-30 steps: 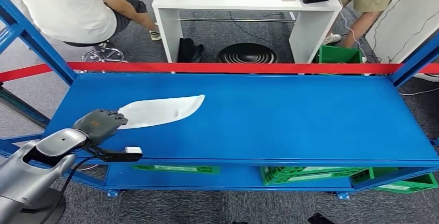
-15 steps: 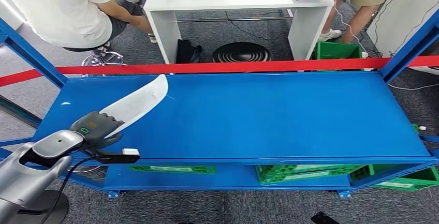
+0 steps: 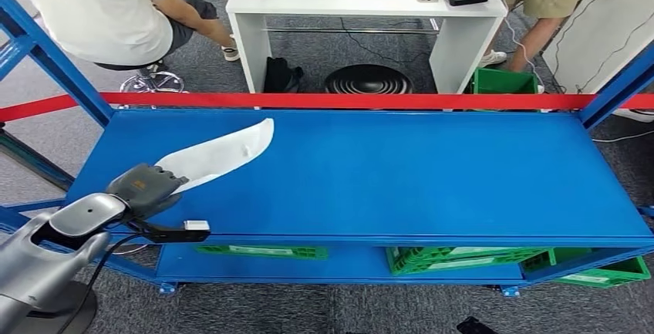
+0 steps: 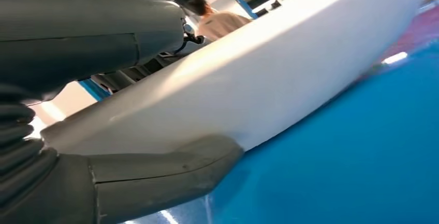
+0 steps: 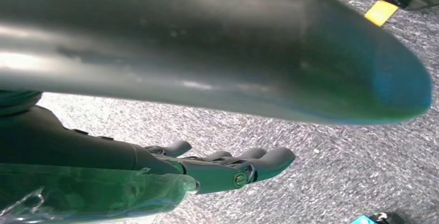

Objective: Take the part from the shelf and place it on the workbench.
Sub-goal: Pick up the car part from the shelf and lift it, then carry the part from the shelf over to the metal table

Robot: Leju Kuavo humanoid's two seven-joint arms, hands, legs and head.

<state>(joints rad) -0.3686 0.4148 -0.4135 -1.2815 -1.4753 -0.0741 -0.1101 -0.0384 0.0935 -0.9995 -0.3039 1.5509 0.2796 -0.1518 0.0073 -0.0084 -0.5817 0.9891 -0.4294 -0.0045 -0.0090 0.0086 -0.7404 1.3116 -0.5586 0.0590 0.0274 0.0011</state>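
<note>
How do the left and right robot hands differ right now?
The left robot hand grips the white part over the blue shelf; the right robot hand holds nothing, fingers loosely extended, above grey carpet. Both are dark grey.

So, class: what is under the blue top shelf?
Under the blue top shelf, green crates sit on a lower blue shelf. The top shelf covers most of them, so their contents cannot be seen.

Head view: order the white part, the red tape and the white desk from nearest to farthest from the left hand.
1. White part, gripped in the left hand over the blue shelf.
2. Red tape, along the shelf's far edge.
3. White desk, beyond the tape.
</note>
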